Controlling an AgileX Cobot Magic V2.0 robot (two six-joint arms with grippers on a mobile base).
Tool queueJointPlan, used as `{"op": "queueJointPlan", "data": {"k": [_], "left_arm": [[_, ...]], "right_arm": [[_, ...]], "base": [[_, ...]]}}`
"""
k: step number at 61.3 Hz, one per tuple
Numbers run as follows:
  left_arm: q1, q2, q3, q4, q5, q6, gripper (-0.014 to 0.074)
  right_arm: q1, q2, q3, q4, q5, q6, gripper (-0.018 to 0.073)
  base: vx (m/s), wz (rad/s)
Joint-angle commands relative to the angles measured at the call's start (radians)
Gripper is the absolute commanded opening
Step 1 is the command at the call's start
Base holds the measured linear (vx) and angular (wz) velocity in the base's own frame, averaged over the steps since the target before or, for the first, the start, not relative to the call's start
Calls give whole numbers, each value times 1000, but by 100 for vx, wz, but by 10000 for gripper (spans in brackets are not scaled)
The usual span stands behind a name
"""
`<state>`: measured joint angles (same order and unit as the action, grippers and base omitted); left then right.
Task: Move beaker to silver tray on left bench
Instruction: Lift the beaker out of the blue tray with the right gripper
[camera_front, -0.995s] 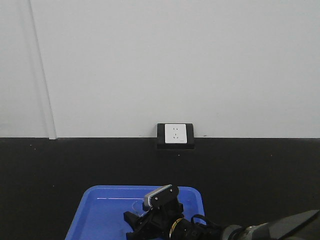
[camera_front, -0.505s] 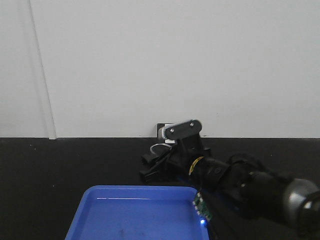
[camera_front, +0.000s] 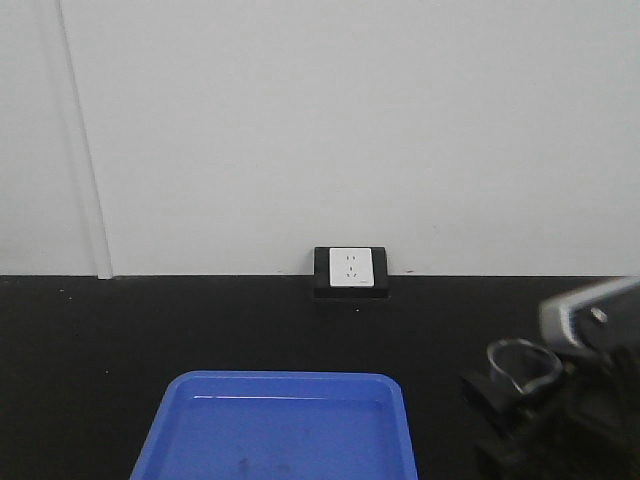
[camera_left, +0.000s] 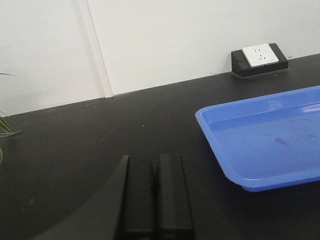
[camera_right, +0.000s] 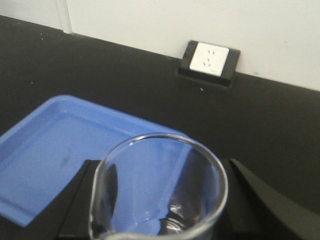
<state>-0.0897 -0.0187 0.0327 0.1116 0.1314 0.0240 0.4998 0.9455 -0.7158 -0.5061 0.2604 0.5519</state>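
Beaker (camera_right: 158, 200) upright in R hand (camera_right: 161, 170)

Black left hand (camera_left: 155, 167), black right hand (camera_right: 159, 200) with grey plate (camera_front: 590, 312)

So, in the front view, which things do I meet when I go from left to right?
wall strip → blue tray → beaker. The socket is left out because it sits above the tray's right part.

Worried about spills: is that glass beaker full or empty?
Looks empty: through the beaker the blue tray shows clearly, with no liquid line.
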Motion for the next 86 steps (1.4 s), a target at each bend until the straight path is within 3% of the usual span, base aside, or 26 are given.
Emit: {"op": "queueJointPlan", "data": {"k": [1,9,15,20,26,31,40,48,56,86], "left_arm": [[-6,-8,20,-5,-83,-6,1],[-6,-8,20,-5,-83,-6,1],[-6,-8,20,-5,-83,-6,1],[-6,-8,20,-5,-83,-6,1],[-6,-8,20,-5,-83,-6,1],[-6,-8,20,-5,-83,-6,1],[-6,-8,20,-5,-83,-6,1],[-6,-8,20,-5,-83,-6,1],[-6,-8,20,-5,-83,-6,1],[-6,-8,20,-5,-83,-6,1]], "right_arm": [[-4,-163,114,-29,-68,29,-14],[-4,-323,276,-47,-78,31,-14],[-4,-383,384,-172,-168,30,-14],[-4,-373,403,-256,-223,47,-14],[-13,-341,387,-272,-194,114,-14],[-48,-309,373,-280,-164,174,-14],[-183,-269,372,-356,-232,263,-14],[-314,-258,372,-355,-313,298,-14],[-366,-260,372,-351,-306,298,-13],[-367,-260,372,-351,-287,298,-12]], "base": [[0,0],[0,0],[0,0],[0,0],[0,0],[0,0],[0,0],[0,0],[0,0],[0,0]]}}
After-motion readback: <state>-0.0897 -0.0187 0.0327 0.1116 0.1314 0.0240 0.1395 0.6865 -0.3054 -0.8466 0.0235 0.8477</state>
